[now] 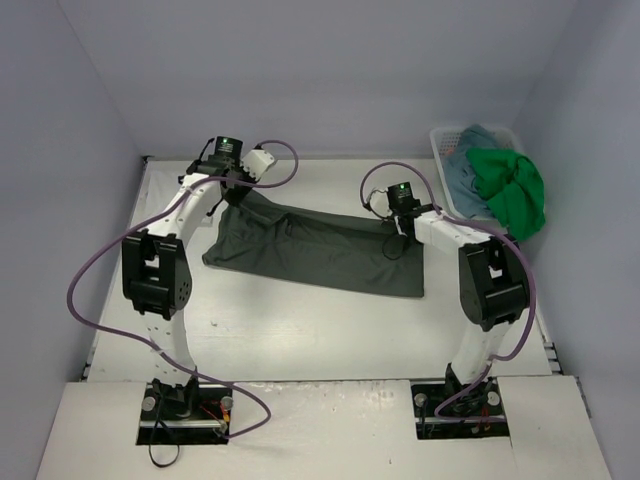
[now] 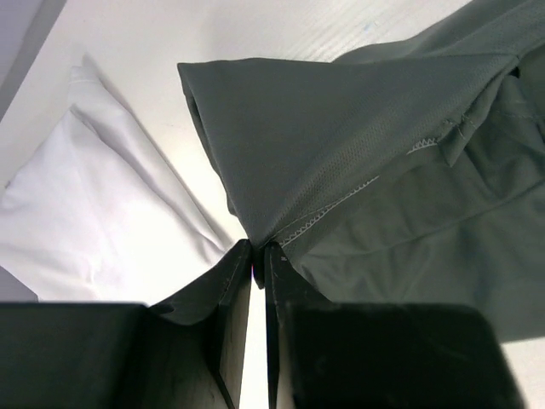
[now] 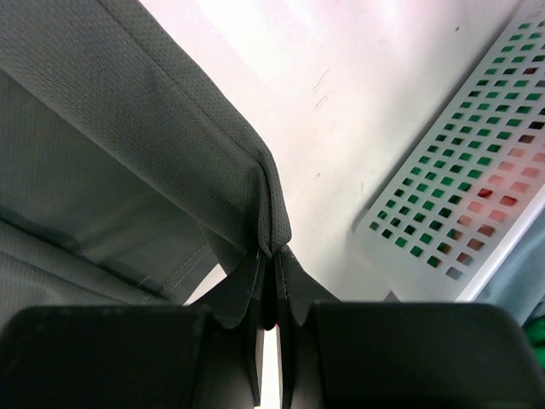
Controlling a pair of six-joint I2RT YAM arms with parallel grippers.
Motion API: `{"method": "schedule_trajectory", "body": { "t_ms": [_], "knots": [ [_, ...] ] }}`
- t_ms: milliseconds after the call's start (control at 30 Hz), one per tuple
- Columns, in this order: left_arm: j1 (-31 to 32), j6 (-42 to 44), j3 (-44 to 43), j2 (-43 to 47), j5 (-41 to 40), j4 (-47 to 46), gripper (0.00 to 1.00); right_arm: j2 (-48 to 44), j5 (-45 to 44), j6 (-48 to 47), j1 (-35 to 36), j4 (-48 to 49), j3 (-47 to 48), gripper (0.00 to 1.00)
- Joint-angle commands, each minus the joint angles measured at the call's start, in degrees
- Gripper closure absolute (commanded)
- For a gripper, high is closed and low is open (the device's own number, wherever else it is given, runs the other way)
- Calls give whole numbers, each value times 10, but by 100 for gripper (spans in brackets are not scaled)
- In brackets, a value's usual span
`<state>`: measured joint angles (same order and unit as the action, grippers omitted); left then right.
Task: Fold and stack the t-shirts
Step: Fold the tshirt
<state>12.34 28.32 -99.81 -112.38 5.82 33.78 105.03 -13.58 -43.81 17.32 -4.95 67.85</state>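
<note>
While pale walls (image 1: 330, 70) ring the white table (image 1: 300, 320), left gripper (image 2: 258, 249) and right gripper (image 3: 273, 253) pinch the grey-green t-shirt (image 1: 320, 250).

Nearer than the dark grey-green shirt (image 1: 320, 252) the table (image 1: 300, 335) is free; the mesh basket (image 1: 441, 160) closes the far right corner.

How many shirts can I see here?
4. A dark grey-green shirt lies spread on the table. A white shirt lies beside its corner. A bright green shirt and a teal-blue shirt are in the basket. More may hide underneath.
</note>
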Motion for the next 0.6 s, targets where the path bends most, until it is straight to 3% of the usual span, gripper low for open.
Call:
{"method": "schedule_trajectory", "body": {
  "t_ms": [0,567],
  "knots": [
    [-4,2,-5,57,16,15,93,-47,-22,-10,3,10,-4,100],
    [-5,6,68,83,44,31,93,-69,-26,-10,5,9,-33,100]
  ]
}}
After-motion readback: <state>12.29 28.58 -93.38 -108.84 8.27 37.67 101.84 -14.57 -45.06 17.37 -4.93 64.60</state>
